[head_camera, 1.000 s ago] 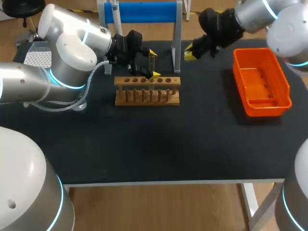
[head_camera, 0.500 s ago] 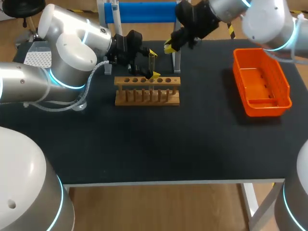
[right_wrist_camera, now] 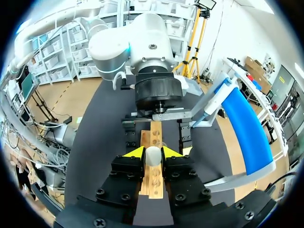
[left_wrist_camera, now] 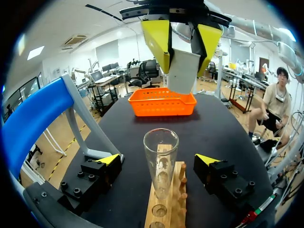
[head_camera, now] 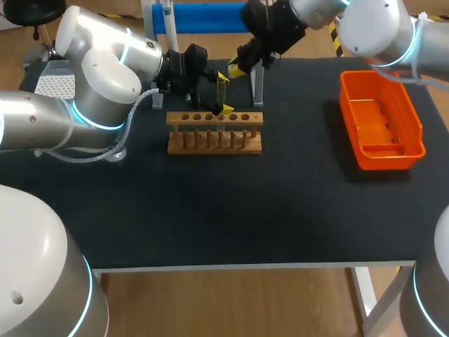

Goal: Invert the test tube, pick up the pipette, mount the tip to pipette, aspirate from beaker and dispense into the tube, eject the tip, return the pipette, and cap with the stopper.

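Right pincer clamps white tapered stopper | left pincer gapes, clear glass tube upright between

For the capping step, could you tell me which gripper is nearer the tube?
Left. The left gripper stands open around the tube in the rack; the right gripper hangs above it, holding the stopper.

This is a lab. A glass test tube stands upright at a wooden tube rack on the black desk, with a blue-topped stand behind.
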Robot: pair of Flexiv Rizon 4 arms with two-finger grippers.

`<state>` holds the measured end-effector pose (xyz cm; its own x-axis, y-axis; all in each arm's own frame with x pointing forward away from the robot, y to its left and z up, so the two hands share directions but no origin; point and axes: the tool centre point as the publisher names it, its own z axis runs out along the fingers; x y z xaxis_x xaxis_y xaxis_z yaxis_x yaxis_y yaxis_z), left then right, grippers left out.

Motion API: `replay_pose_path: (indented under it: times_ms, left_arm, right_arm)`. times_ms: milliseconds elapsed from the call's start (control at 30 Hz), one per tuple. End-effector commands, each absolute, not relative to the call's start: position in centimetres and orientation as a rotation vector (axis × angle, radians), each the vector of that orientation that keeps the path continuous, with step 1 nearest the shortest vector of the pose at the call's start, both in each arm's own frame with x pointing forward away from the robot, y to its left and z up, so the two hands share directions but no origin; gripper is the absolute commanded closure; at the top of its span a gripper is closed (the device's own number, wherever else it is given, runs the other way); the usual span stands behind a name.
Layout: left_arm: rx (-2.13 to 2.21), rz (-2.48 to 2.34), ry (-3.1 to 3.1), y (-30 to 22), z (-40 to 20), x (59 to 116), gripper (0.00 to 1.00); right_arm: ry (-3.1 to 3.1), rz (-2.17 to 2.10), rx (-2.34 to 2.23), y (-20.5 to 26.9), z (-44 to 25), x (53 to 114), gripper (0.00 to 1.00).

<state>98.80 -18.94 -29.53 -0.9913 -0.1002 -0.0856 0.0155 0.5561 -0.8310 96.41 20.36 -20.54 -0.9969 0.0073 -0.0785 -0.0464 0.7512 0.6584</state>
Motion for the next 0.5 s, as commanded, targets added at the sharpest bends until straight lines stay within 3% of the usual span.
replay_pose_path:
  times_ms: [33, 500]
  left_arm:
    - [-0.071, -1.421, 2.666, -19.0, -29.5, 98.9, 0.0]
    - [-0.071, -1.421, 2.666, -19.0, -29.5, 98.9, 0.0]
  right_arm:
    - [2.881, 1.066, -0.035, 20.9, -20.5, 96.7, 1.0]
    - [2.917, 1.022, -0.051, 22.2, -21.5, 96.8, 1.0]
